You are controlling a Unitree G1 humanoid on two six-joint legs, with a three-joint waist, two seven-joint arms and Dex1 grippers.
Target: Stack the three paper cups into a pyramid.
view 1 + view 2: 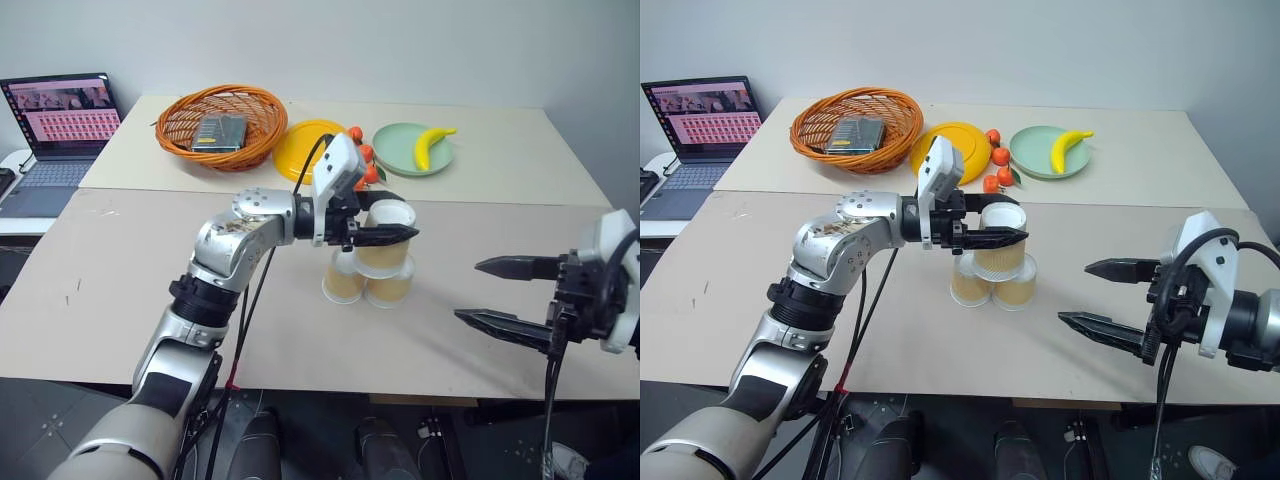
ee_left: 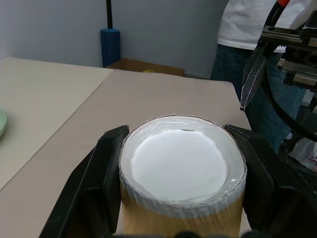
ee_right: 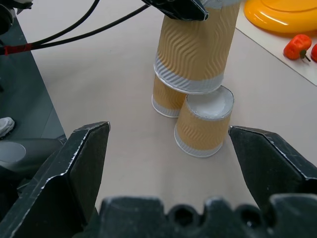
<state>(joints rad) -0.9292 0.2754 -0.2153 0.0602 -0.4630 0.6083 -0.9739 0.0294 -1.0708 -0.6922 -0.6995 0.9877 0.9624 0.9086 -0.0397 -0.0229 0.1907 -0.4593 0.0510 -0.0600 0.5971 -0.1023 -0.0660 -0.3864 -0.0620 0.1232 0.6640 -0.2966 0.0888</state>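
2 cups [image 1: 365, 283] stand upside down, touching, mid-table; your left gripper [image 1: 385, 236] clamps the 3rd cup [image 1: 385, 240] inverted, its rim resting on their bases. Your right gripper [image 1: 505, 292] hangs wide, holding nothing, well to their right.

Two tan cups [image 3: 198, 126] upside-down, side by side – third cup [image 3: 195, 47] atop

- the paper cups [image 3: 195, 47] are tan kraft paper with a wavy embossed ripple, matt; the upturned white base [image 2: 178, 166] looks smooth and a bit shiny
- gripper fingers [image 3: 81, 171] are black plastic, kinda grainy and matt
- table [image 1: 120, 290] is a flat matt beige top
- basket [image 1: 222, 125] is woven orange wicker
- yellow plate [image 1: 962, 150] and green plate [image 1: 1035, 150] look like smooth plastic
- robot arm shell [image 1: 235, 245] is silvery, glossy
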